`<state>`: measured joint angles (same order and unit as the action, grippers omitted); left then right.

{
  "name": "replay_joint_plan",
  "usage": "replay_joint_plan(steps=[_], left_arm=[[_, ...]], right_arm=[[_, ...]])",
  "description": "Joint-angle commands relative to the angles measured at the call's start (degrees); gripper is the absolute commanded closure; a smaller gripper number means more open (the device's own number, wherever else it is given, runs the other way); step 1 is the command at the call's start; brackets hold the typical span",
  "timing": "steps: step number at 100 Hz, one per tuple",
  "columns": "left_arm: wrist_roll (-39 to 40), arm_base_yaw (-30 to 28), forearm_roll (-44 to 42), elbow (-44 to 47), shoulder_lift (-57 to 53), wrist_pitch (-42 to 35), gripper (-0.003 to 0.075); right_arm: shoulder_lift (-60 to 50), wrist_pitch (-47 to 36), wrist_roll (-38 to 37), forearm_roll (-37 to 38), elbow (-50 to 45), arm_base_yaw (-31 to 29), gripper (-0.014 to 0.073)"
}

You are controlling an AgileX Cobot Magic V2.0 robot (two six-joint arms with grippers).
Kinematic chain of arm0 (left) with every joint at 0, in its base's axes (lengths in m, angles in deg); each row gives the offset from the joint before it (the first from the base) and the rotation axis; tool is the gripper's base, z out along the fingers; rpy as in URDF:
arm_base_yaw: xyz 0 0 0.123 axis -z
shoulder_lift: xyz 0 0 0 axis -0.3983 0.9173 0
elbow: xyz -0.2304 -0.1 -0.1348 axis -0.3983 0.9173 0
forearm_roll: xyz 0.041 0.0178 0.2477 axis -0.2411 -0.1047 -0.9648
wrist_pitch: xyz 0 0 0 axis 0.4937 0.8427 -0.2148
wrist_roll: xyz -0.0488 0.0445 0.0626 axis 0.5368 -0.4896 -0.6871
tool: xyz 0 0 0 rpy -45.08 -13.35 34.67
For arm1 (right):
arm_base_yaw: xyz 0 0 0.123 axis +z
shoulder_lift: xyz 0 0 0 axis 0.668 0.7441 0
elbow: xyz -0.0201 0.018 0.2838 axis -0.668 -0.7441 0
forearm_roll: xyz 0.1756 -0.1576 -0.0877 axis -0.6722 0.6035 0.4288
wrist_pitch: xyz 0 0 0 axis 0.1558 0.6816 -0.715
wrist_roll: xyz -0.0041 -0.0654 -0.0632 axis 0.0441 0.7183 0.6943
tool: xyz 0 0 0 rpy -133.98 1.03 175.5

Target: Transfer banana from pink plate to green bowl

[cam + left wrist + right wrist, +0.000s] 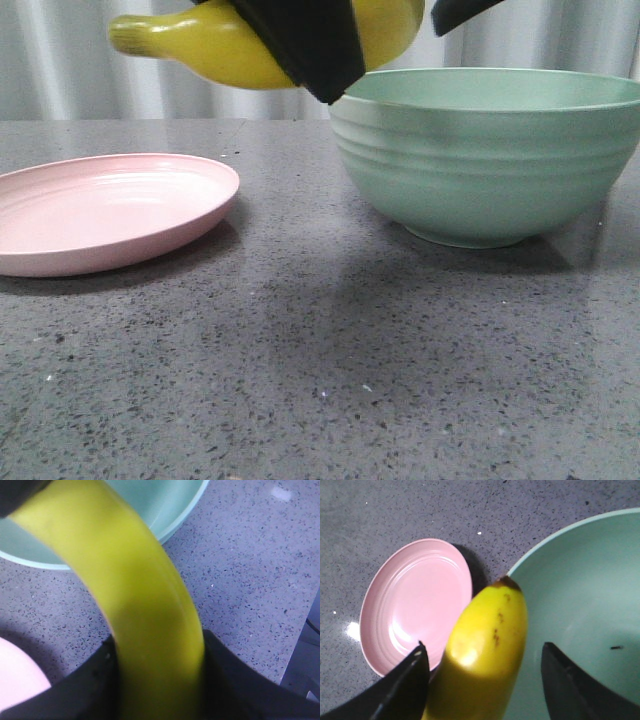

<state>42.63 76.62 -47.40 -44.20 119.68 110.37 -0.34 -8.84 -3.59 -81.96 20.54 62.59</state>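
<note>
The yellow banana point(210, 45) hangs in the air above the table, between the pink plate point(100, 210) and the left rim of the green bowl point(480, 150). My left gripper point(160, 680) is shut on the banana point(125, 580), with a black finger pressed against each side. A black finger point(305, 45) crosses the banana in the front view. My right gripper point(482, 680) is open around the banana's dark-tipped end point(487, 635); one finger is close to it, the other stands well apart over the bowl point(585, 605). The pink plate point(415, 605) is bare.
The table is dark grey speckled stone point(320, 350). A pale corrugated wall stands behind it. The bowl's inside holds nothing but a small dark speck point(616, 647). A table edge shows in the left wrist view point(300, 655).
</note>
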Motion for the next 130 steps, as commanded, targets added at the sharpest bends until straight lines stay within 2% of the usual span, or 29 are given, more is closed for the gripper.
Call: replay_joint_plan(steps=[1, 18, 24, 31, 43, 50, 55, 62, 86, 95, 124, 130], left_arm=[[-0.2, 0.5, 1.1, -2.0, -1.6, -2.7, 0.0741], [-0.2, 0.5, 1.1, -2.0, -1.6, -2.7, 0.0741], [-0.2, 0.5, 1.1, -2.0, -1.6, -2.7, 0.074], [-0.2, 0.5, 1.1, -2.0, -1.6, -2.7, 0.074], [-0.2, 0.5, 0.8, -2.0, -1.6, -2.7, 0.0739], [-0.3, 0.5, 0.4, -2.0, -1.6, -2.7, 0.0739], [-1.5, 0.5, 0.4, -2.0, -1.6, -2.6, 0.0731], [-3.7, 0.5, 0.4, -2.0, -1.6, -1.6, 0.0682], [-5.1, 0.5, -2.1, -2.0, -1.9, 1.6, 0.036], [-5.1, 0.5, -3.6, -2.0, -2.8, 1.6, 0.0281], [-4.0, 0.5, -5.4, -2.0, -6.5, 0.3, 0.0268], [-4.0, 0.5, -5.4, -2.0, -7.1, 0.2, 0.0268]], right_arm=[[-0.1, -3.9, 0.5, -2.6, 2.4, 0.5, 0.0188], [1.2, -4.3, 0.5, -2.6, 3.1, 1.7, 0.019], [1.3, -4.1, 0.5, -2.6, 3.1, 1.8, 0.0221], [1.4, -4.0, 0.5, -2.6, 3.1, 1.8, 0.0319], [1.4, -4.1, 0.5, -2.6, 3.1, 1.8, 0.0562], [1.4, -4.1, 0.5, -2.6, 3.1, 1.8, 0.0668], [1.4, -4.1, 0.5, -2.6, 3.1, 1.8, 0.0664], [1.4, -4.1, 0.5, -2.6, 3.1, 1.8, 0.0664], [1.4, -5.0, 0.5, -2.5, 3.1, 1.8, 0.0664], [1.4, -5.0, 0.5, -1.3, 4.0, 1.7, 0.0664], [1.4, -5.6, 0.5, 2.0, 11.0, -1.7, 0.0665], [1.4, -5.6, 0.5, 4.5, 12.3, -2.8, 0.0665]])
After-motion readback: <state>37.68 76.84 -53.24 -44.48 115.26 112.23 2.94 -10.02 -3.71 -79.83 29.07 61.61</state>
